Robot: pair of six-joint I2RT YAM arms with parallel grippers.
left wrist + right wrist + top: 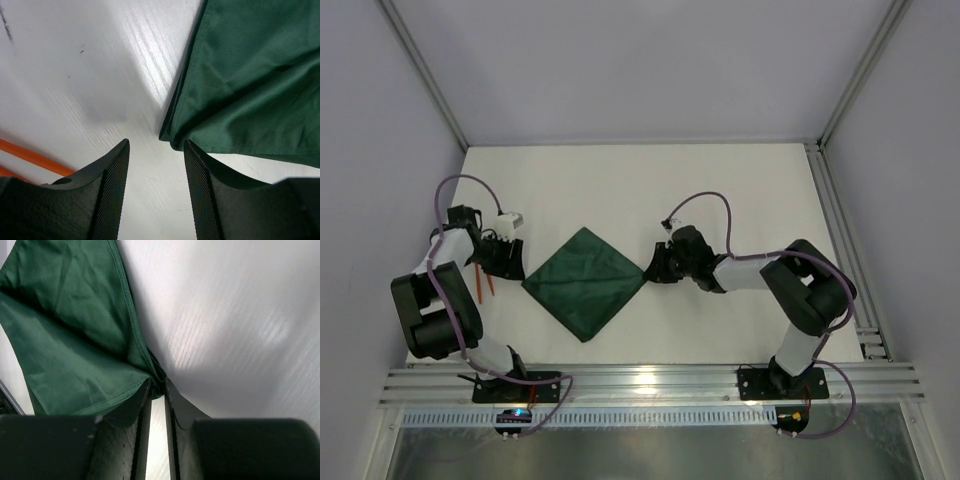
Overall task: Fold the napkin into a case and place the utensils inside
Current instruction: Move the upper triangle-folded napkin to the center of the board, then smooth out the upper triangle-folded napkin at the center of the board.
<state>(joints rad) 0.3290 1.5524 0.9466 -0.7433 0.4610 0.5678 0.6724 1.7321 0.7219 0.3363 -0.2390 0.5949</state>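
Note:
The dark green napkin (585, 283) lies flat on the white table as a diamond. My left gripper (516, 268) is at its left corner. In the left wrist view that gripper (156, 145) is open over bare table, and the napkin (250, 75) has its corner just ahead of the right fingertip. My right gripper (653, 270) is at the napkin's right corner. In the right wrist view the gripper (158, 384) has its tips pinched on that corner of the napkin (75, 340). Two orange utensils (485, 284) lie left of the left gripper, and their handles (35, 157) show in its wrist view.
An aluminium rail (640, 380) runs along the near edge, with both arm bases on it. Another rail (840, 240) runs down the table's right side. Frame posts and grey walls close in the back and sides. Purple cables (470, 182) loop above each arm.

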